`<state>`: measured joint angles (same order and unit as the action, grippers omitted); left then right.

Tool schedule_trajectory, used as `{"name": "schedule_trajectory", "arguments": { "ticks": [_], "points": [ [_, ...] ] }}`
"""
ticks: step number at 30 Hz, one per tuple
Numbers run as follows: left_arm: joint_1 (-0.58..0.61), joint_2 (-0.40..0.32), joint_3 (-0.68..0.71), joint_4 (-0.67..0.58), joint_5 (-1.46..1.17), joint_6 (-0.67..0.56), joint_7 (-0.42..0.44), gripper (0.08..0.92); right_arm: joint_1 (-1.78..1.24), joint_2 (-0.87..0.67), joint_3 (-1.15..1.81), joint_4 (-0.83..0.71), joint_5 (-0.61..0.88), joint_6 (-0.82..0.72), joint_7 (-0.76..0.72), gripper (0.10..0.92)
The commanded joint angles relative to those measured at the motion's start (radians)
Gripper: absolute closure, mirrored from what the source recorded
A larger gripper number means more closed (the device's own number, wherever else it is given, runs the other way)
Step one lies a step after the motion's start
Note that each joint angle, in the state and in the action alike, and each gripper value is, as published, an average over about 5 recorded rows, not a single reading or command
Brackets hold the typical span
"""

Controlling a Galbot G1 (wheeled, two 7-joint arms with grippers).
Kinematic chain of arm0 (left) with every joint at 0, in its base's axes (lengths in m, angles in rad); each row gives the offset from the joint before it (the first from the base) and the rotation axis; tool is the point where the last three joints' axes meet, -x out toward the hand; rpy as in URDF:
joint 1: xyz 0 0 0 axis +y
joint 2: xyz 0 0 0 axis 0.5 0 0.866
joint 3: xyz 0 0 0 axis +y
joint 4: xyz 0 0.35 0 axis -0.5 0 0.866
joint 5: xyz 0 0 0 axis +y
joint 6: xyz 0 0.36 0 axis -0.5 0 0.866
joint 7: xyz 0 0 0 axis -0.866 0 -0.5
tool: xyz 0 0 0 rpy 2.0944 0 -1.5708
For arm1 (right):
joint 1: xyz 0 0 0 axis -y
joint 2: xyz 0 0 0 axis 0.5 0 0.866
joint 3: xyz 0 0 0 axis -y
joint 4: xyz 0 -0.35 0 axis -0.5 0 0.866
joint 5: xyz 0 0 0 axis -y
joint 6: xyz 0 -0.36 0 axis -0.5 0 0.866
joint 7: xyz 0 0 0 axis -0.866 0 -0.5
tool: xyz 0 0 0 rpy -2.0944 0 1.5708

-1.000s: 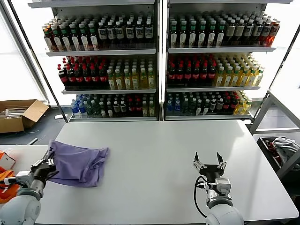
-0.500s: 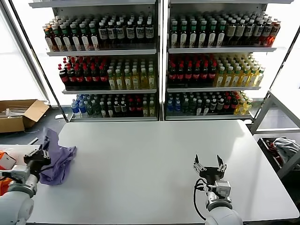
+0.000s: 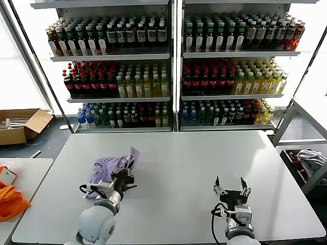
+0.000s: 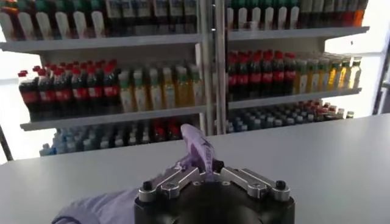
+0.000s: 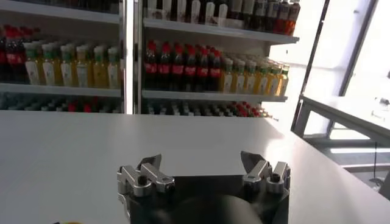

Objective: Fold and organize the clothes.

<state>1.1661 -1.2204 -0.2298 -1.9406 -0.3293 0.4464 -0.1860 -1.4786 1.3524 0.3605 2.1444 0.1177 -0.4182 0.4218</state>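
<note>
Right gripper [image 3: 232, 188] parked at the near right of the white table [image 3: 204, 158], jaws wide, empty. Left gripper [image 3: 124, 176], clamped on the crumpled lavender-purple cotton T-shirt [image 3: 110, 166], has carried it from the table's left edge to left of centre. Drinks shelves [image 3: 173, 66] behind unchanged.

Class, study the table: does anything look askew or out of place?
Yes. The lavender T-shirt lies bunched and crumpled on the white table, not flat; the left gripper is shut on a pinched fold. The right gripper is open and empty.
</note>
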Motion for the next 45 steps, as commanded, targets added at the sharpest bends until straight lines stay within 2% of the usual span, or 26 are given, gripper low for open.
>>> {"name": "schedule_trajectory", "arguments": {
  "ticks": [1, 8, 13, 16, 21, 27, 32, 38, 45],
  "points": [
    [-0.188, -0.125, 0.273, 0.154, -0.031, 0.027, -0.059, 0.892, -0.045, 0.034, -0.005, 0.016, -0.084, -0.005, -0.006, 0.203],
    [-0.174, -0.140, 0.277, 0.129, -0.167, -0.069, -0.034, 0.867, -0.034, 0.028, -0.018, 0.002, -0.083, -0.014, -0.011, 0.203],
    [-0.174, -0.147, 0.268, 0.101, -0.231, -0.115, -0.038, 0.732, -0.007, 0.022, -0.027, -0.012, -0.018, -0.020, 0.009, 0.203],
    [-0.175, -0.140, 0.233, 0.089, -0.233, -0.135, -0.040, 0.646, 0.009, 0.015, -0.031, -0.006, 0.086, -0.023, 0.025, 0.203],
    [-0.151, -0.092, 0.138, 0.052, -0.156, -0.110, -0.054, 0.507, 0.094, -0.012, -0.055, -0.015, 0.367, -0.074, 0.052, 0.203],
    [-0.060, -0.029, 0.045, 0.003, -0.029, -0.052, -0.094, 0.334, 0.285, -0.009, -0.146, -0.134, 0.660, -0.091, 0.110, 0.203],
    [0.012, -0.009, -0.039, -0.033, -0.011, -0.046, -0.100, 0.205, 0.383, 0.022, -0.213, -0.230, 0.786, -0.104, 0.152, 0.203],
    [0.063, -0.004, -0.110, -0.042, -0.007, -0.048, -0.108, 0.178, 0.417, 0.048, -0.273, -0.274, 0.816, -0.112, 0.178, 0.211],
    [0.084, -0.009, -0.135, -0.048, -0.008, -0.047, -0.116, 0.177, 0.431, 0.036, -0.303, -0.286, 0.828, -0.136, 0.199, 0.336]
  ]
}}
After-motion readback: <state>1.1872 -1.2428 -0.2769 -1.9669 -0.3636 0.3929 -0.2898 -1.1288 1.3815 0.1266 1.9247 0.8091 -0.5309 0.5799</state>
